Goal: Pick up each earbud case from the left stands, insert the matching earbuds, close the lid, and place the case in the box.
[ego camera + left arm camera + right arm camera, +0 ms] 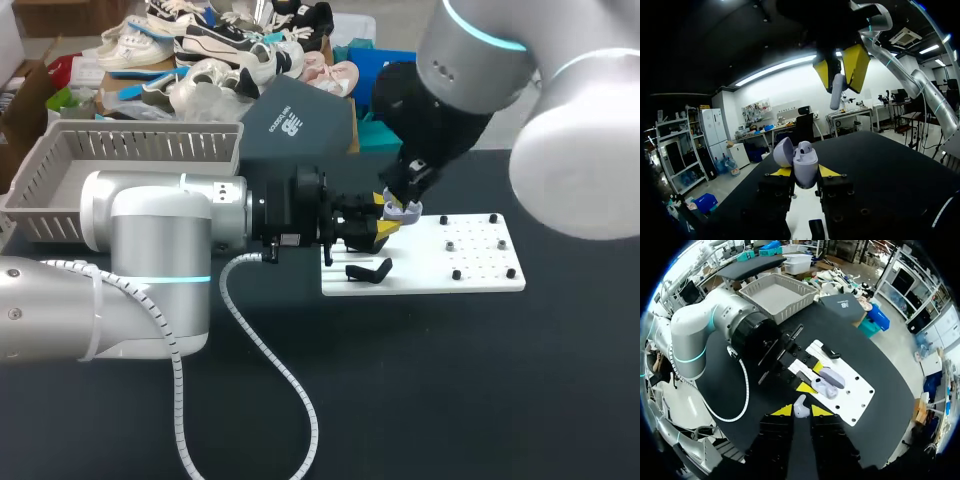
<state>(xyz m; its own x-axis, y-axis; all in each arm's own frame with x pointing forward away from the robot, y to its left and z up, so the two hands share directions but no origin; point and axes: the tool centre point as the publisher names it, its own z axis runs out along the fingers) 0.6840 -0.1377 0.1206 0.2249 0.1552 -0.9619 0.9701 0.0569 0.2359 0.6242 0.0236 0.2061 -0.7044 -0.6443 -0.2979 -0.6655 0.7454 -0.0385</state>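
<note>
Left wrist view: left gripper (804, 172) clamps open case (805, 161) (lid back); right gripper (840, 70) overhead pinches earbud (836, 93).

A black table (450, 400) takes up the near ground, its top matte and dark. On it, right of the middle in the head view, lies a flat white rectangular board (480, 280), its long side running left to right. The board's right half has rows of small holes, and several small dark studs (456, 273) stand among them, well apart from each other. At the table's far edge sits 1 dark grey cardboard box (300, 125) with its lid shut; whether it rests on the table or just behind it cannot be told
</note>
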